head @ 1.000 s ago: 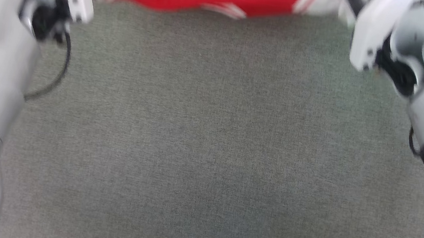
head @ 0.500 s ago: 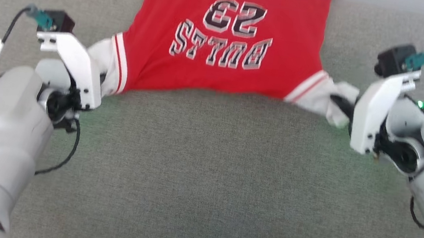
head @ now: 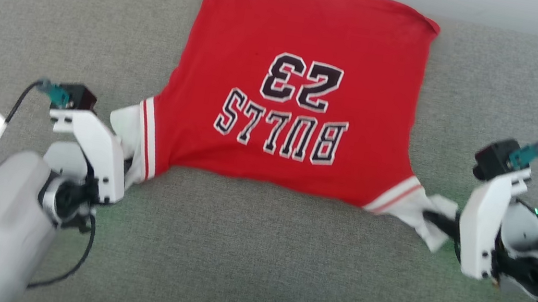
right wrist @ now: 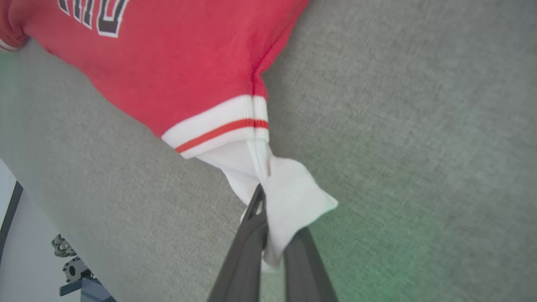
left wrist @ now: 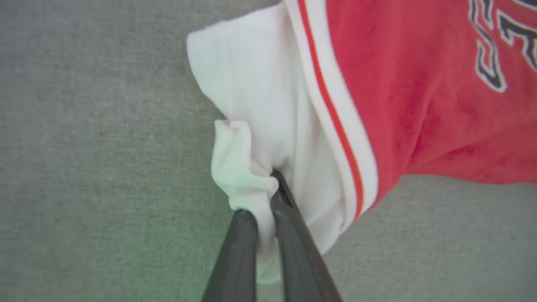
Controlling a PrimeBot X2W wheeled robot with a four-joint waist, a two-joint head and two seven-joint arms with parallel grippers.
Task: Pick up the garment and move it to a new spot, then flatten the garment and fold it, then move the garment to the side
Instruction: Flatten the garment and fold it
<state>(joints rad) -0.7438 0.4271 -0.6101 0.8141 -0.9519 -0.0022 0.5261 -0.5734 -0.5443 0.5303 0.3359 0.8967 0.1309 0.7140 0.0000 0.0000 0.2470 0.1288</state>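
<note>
Left gripper (left wrist: 262, 195): clenched on a bunched fold of the white left sleeve (left wrist: 251, 84), with the cloth pinched between the two dark fingers. Right gripper (right wrist: 277, 214): likewise clamped on the white right sleeve (right wrist: 289, 188), where the fabric is twisted into a peak at the fingertips.

Red jersey (head: 306, 35): spread on the grey fabric surface (head: 251, 275), toward the far middle, with its hem reaching the far edge. The black lettering (head: 279, 131) reads upside down from the head view ("BULLS" nearer, "23" farther). The sleeves are drawn out to left and right, each edged with striped trim (right wrist: 218, 130).

The body is mostly flat, with slight wrinkles along the near edge between the sleeves. The grippers sit low and well apart, one at each near corner.
</note>
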